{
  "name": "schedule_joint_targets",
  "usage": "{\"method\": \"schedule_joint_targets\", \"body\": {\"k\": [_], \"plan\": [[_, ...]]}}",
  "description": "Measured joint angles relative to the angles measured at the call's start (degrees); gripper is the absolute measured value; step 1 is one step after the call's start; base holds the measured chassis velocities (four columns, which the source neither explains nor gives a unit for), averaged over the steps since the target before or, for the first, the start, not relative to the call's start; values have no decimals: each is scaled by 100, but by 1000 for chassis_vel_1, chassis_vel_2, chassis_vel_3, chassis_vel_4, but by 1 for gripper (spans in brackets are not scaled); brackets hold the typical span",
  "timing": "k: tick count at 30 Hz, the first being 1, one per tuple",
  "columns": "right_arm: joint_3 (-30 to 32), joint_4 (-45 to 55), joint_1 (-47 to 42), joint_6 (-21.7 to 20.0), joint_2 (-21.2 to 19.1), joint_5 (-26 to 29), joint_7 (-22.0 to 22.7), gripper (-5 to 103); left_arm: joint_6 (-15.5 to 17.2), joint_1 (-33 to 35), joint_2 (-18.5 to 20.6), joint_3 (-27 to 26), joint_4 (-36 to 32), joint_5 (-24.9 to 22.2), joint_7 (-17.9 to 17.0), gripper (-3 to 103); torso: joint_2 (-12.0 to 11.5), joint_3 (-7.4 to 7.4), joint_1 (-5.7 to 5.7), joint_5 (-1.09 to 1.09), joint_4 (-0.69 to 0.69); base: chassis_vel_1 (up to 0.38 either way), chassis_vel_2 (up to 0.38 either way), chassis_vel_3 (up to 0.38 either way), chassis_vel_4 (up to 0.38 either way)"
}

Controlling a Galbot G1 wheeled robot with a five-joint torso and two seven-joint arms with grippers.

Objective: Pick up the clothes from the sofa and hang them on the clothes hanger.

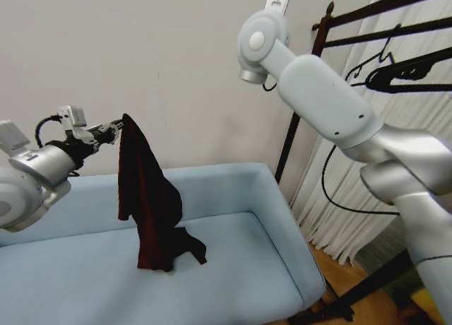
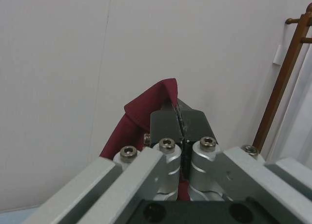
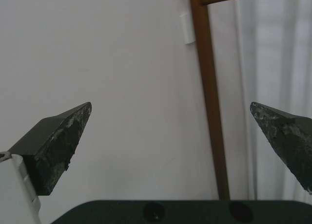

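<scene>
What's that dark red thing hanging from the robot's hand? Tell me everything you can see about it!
It is a dark red cloth, soft and floppy like a piece of clothing. The left gripper pinches its top edge between shut fingers, so it hangs down in long folds. Its bottom end is bunched up and rests on the seat of the light blue sofa.

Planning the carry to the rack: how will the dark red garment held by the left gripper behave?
Probably floppy: the garment hangs in limp folds from the left gripper, its lower end on the sofa. Likely light: a pinch at one edge holds it. It may sway or drag. The right gripper, open, faces the rack.
</scene>
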Motion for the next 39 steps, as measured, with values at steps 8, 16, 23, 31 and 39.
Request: {"method": "schedule_joint_targets", "body": {"k": [8, 16, 23, 31, 39], "plan": [[-688, -973, 394, -140, -343, -224, 51, 100, 49, 106, -468, -245, -13, 3, 79, 0, 0, 0, 0, 2, -3, 0, 0, 0, 0], [-1137, -1461, 473, -340, -601, -354, -101, 100, 50, 484, -707, -571, -48, 13, 198, 0, 0, 0, 0, 2, 0, 0, 0, 0, 0], [-1138, -2073, 382, -362, -530, -626, -222, 100, 38, 588, -884, -607, -99, 80, 229, 0, 0, 0, 0, 1, 1, 0, 0, 0, 0], [-1178, -2235, 355, -420, -654, -926, -497, 100, 37, 640, -999, -532, -128, 187, 229, 0, 0, 0, 0, 2, -1, 0, 0, 0, 0], [-1062, -2299, 237, -444, -790, -983, -598, 100, 34, 595, -1067, -383, -70, 328, 248, 0, 0, 0, 0, 1, 1, 0, 0, 0, 0]]}}
